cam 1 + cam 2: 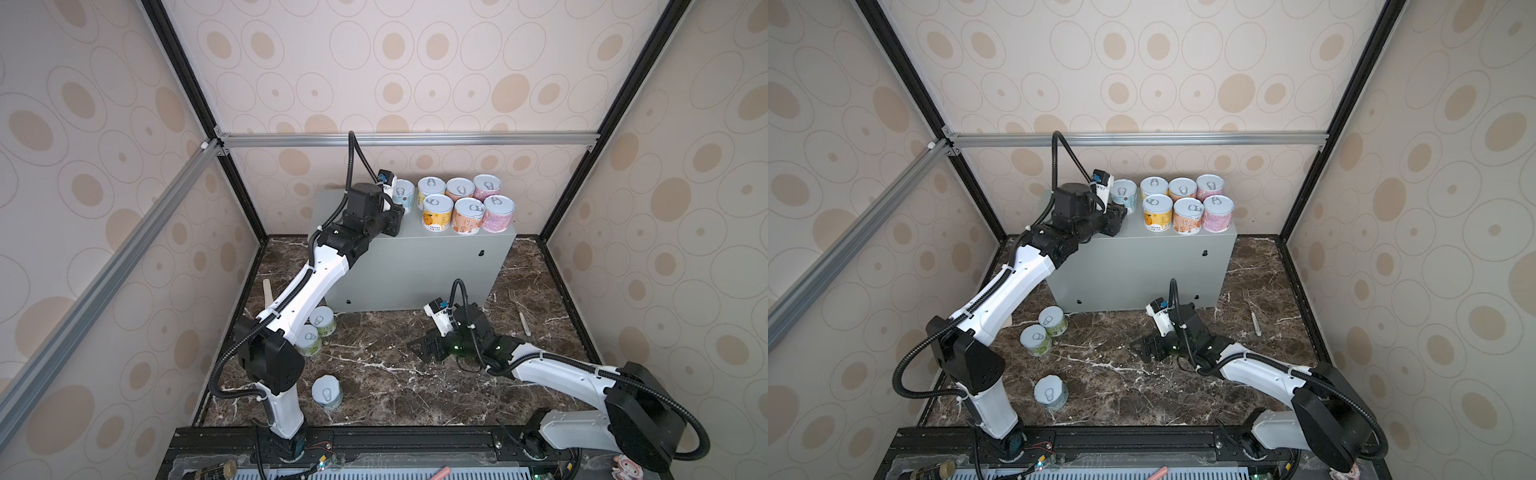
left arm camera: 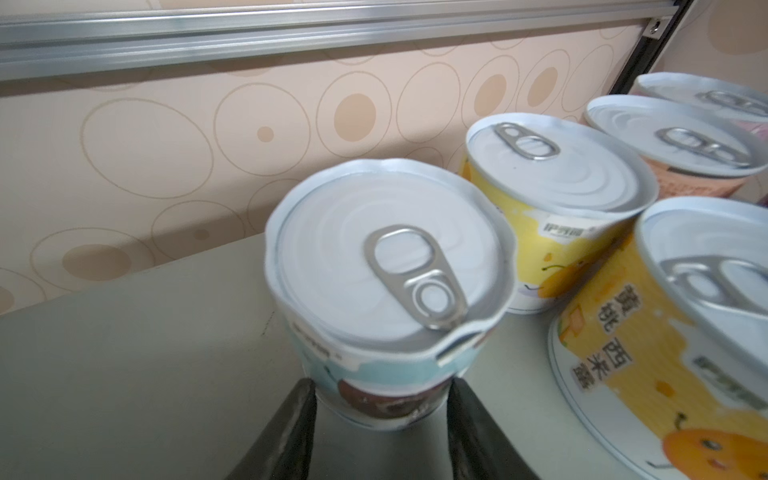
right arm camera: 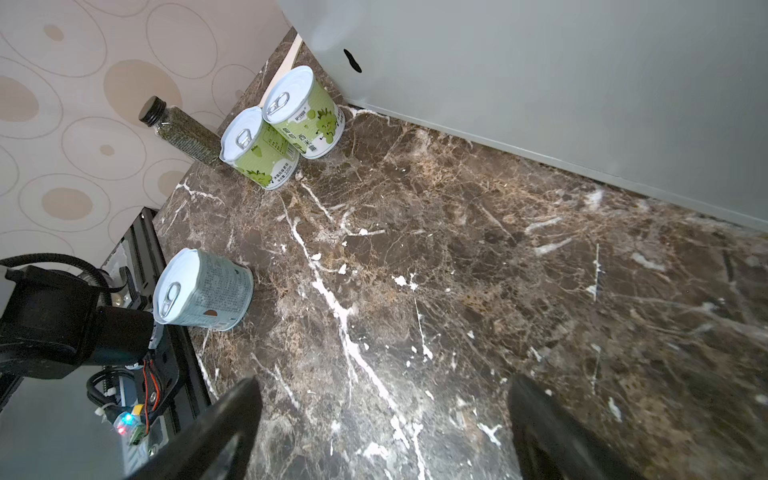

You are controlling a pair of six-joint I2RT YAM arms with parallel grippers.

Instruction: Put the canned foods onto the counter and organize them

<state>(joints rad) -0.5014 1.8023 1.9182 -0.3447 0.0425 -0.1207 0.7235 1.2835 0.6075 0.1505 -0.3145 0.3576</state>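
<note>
Blue-labelled can (image 2: 390,266) is held upright, lid up, by the left pincer (image 2: 381,390). The two fingers (image 2: 291,419) are closed narrowly against the lower wall of the can, one on each side. The can is positioned at the left end of the back row on top of the worktop (image 1: 415,262). Whether its base is fully seated cannot be told.

Governing relation: the held can lies just beside the back yellow can (image 2: 557,187), with a slim gap visible between them in both top views. The left pincer is reached in from the front-left of the worktop. The slot in front of the held can is therefore taken up by the pincer itself, and the front yellow can (image 2: 685,332) stands near it on the side of the filled rows.

Release is judged to be the step in hand. Withdrawal is best directed back along the approach line, away from the yellow cans, so that no placed can is struck.

Three cans stand on the marble surface (image 1: 395,386):
- Two green cans (image 1: 323,320) are set by the front-left corner of the worktop.
- A second blue can (image 1: 327,392) is set near the base of the left arm.

All three are nearer the left arm. The right pincer (image 3: 384,382) is spread wide and empty, low over the marble and well apart from them.
</note>
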